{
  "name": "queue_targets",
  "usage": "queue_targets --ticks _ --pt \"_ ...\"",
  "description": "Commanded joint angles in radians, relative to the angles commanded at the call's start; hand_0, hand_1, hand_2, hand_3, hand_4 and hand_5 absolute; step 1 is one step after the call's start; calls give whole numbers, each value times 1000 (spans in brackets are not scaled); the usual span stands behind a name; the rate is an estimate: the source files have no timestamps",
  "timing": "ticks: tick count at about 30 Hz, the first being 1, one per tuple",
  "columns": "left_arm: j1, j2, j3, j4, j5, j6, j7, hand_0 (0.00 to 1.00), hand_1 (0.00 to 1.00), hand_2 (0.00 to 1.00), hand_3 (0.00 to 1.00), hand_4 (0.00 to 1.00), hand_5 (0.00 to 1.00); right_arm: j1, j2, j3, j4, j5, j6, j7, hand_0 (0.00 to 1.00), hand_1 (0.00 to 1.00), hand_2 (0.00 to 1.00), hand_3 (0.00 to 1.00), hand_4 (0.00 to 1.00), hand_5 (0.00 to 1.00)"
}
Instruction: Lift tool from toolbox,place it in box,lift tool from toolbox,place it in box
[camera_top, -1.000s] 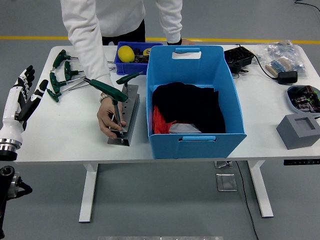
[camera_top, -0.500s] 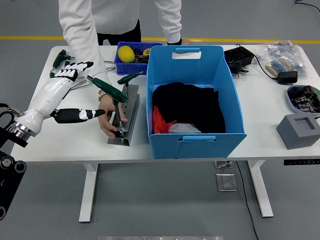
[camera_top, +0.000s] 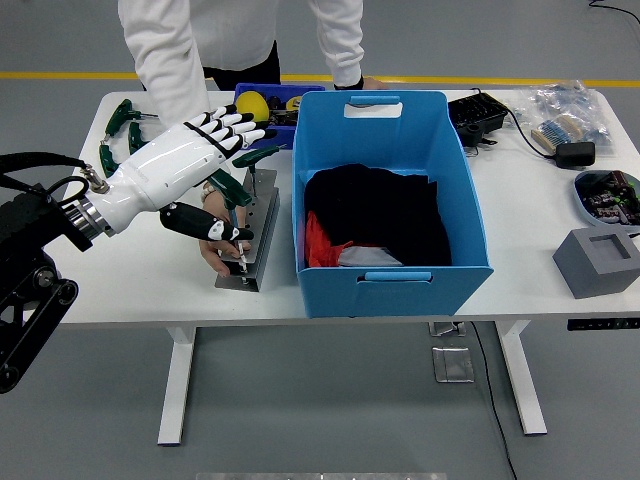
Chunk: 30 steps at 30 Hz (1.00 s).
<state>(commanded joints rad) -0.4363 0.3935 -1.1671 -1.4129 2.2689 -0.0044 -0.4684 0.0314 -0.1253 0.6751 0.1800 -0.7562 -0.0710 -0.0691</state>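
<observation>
Head view: left hand (camera_top: 190, 170) now extends from the left edge over the grey tool rack (camera_top: 252, 232), having moved in from the desk's left end, where it stood raised a second earlier. Its white-and-black fingers (camera_top: 232, 122) are spread wide and hold nothing; the thumb points toward the rack, just above the person's hand (camera_top: 217, 255). That hand holds the near end of the rack, as in both earlier frames. Green T-handle tools (camera_top: 255, 157) stand upright in the rack, steel shafts down, handles on top; one handle is largely hidden behind the robot's palm. More green T-handle wrenches (camera_top: 118, 120) lie on the desk at far left, partly covered by the arm. Large blue box (camera_top: 395, 270) stands just right of the rack, unmoved, with black and red cloth (camera_top: 375, 220) inside. Small blue bin (camera_top: 262, 112) with a yellow object sits behind the rack. Grey foam block (camera_top: 600, 262) and black charger (camera_top: 476, 118) occupy the right side. Right hand is out of frame.
</observation>
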Motion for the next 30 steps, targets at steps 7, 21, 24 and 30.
queue_targets --ticks 7,21,24,30 --pt "-115 22 93 110 0 -15 -7 998 998 998 998 998 423 5 -3 -8 0 13 -1 3 683 669 743 596 851 691" --pt "-265 52 244 268 0 4 -35 961 860 829 835 998 431 12 -5 -17 0 35 -5 3 683 669 743 596 851 690" --pt "-291 59 283 285 0 27 -51 861 700 691 730 998 433 13 -6 -18 0 36 -6 3 683 669 743 597 851 690" --pt "-320 64 331 317 0 62 -78 725 585 605 678 998 431 15 -7 -20 0 38 -6 3 683 669 742 597 851 690"
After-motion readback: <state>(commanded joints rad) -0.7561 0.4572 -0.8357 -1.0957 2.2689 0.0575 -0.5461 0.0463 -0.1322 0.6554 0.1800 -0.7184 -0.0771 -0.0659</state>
